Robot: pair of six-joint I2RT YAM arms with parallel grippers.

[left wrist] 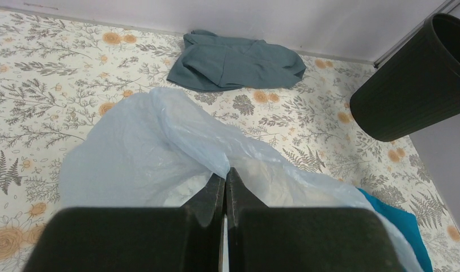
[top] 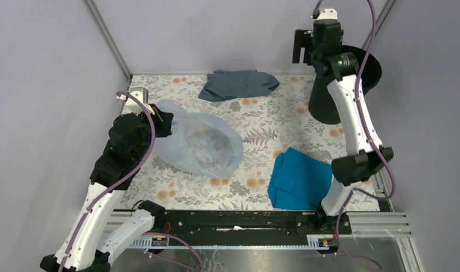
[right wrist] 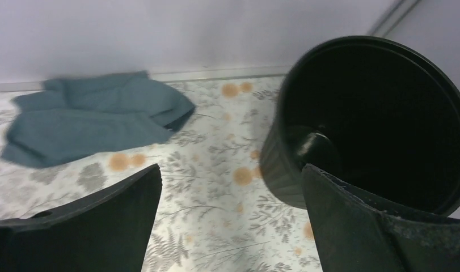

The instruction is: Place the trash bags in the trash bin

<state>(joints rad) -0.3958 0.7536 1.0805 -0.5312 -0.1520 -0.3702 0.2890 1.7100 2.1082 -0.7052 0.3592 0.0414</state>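
Note:
The pale blue translucent trash bag [top: 200, 146] hangs from my left gripper over the floral table at centre left. My left gripper [top: 163, 121] is at the bag's left edge, and in the left wrist view it [left wrist: 226, 173] is shut on a pinched fold of the film [left wrist: 142, 141]. The black trash bin [top: 372, 72] stands at the back right, partly hidden behind my right arm. My right gripper [top: 300, 47] hangs high beside the bin's left side. In the right wrist view it [right wrist: 230, 173] is open with nothing between its fingers, and the bin's wall [right wrist: 276, 164] is just right of the gap.
A dull grey-blue cloth [top: 239, 84] lies at the back centre by the rear wall. A bright teal cloth [top: 300, 178] lies at the front right, near my right arm's base. A metal rail [top: 244, 222] runs along the near edge.

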